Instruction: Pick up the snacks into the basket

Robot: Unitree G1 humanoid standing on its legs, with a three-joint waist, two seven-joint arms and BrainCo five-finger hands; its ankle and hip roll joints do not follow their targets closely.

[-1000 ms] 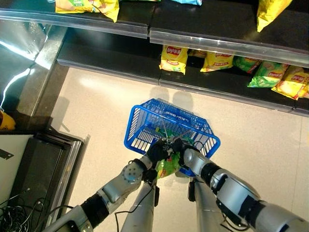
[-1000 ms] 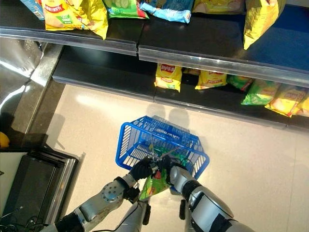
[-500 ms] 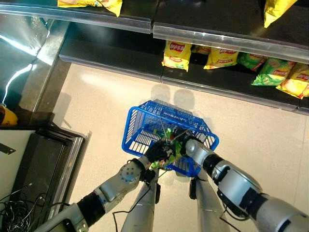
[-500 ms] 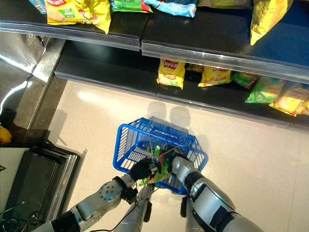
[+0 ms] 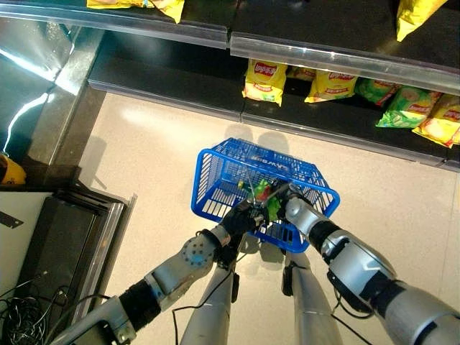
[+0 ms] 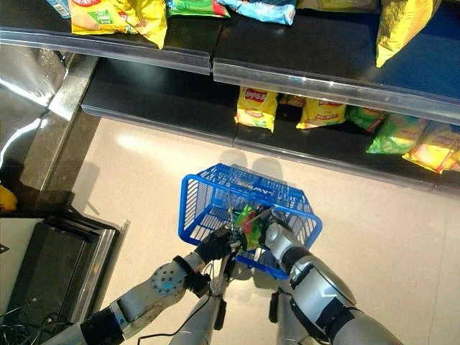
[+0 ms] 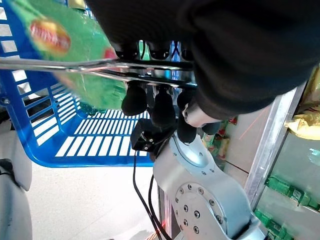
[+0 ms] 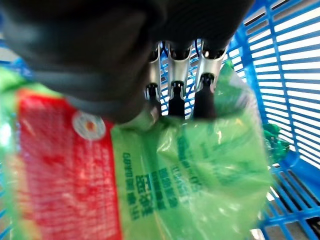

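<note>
the left hand (image 5: 236, 219) reaches forward from the lower left, forearm angled up toward the near rim of the blue basket (image 5: 215, 180); in its wrist view its fingers (image 7: 134, 100) are curled round the basket's wire handles (image 7: 75, 67), so the basket hangs from that hand above the pale floor (image 5: 144, 158). the right hand (image 5: 287, 201) comes in from the lower right, elbow bent, wrist over the basket's near right side. in its wrist view the dark-tipped fingers (image 8: 175, 105) are curled down onto the top of a green bag (image 8: 200, 165) and hold it; the bag's red panel shows beside the thumb cover. from the head views the green bag (image 6: 248, 215) sits between the two hands, partly inside the basket and just over its near wall, with blue mesh visible behind it. whether its lower end touches the basket's bottom cannot be told. ahead of the basket a dark shelf (image 5: 180, 79) carries yellow bags (image 5: 262, 80) and green bags (image 5: 399, 108) along its lower level, well apart from both hands; an upper shelf edge (image 6: 316, 75) runs across above them with more bags lying on it.
</note>
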